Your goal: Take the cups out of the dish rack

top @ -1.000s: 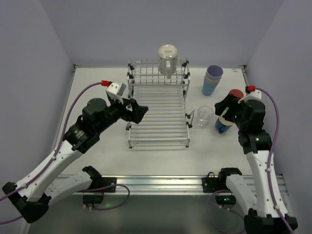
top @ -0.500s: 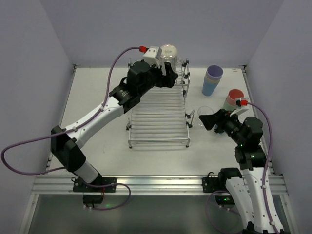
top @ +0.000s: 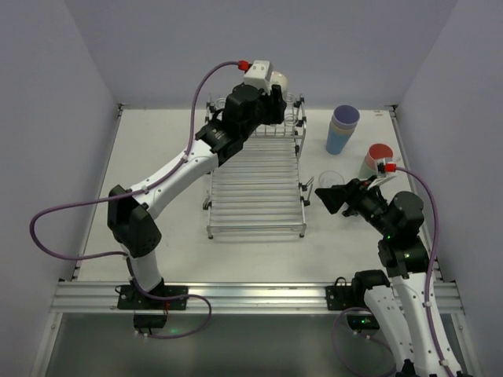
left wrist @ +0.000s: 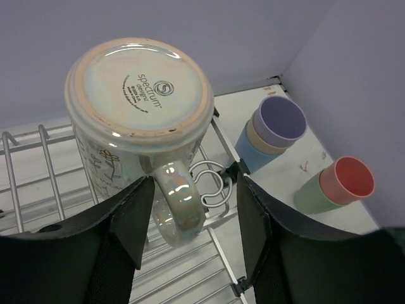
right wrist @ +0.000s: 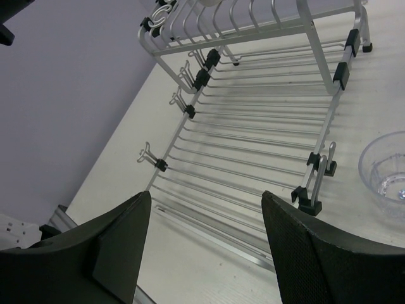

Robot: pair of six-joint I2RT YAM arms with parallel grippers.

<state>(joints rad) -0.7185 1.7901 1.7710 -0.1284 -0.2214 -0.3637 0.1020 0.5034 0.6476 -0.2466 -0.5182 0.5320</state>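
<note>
A pearly glazed mug [left wrist: 139,88] stands upside down on the raised tier of the chrome dish rack [top: 255,184]. My left gripper [left wrist: 196,182] straddles its handle [left wrist: 177,206]. The handle lies against the left finger [left wrist: 133,221], with a gap to the right finger, so the jaws are open. From above, the left gripper [top: 269,108] sits at the tier just in front of the mug [top: 280,80]. My right gripper [right wrist: 207,196] hangs open to the right of the rack, holding nothing. A clear cup [right wrist: 387,170] stands on the table beside it.
A stack of lavender, tan and blue cups [top: 343,128] stands on the table right of the rack. A pink cup nested in a green one [top: 376,159] stands nearer the right wall. The right gripper [top: 328,196] partly covers the clear cup [top: 331,182]. Walls enclose the table.
My left arm swung from the rack's left side up to the raised tier, and its jaws narrowed around the mug's handle. The right gripper turned from the cups toward the rack, then held still.
</note>
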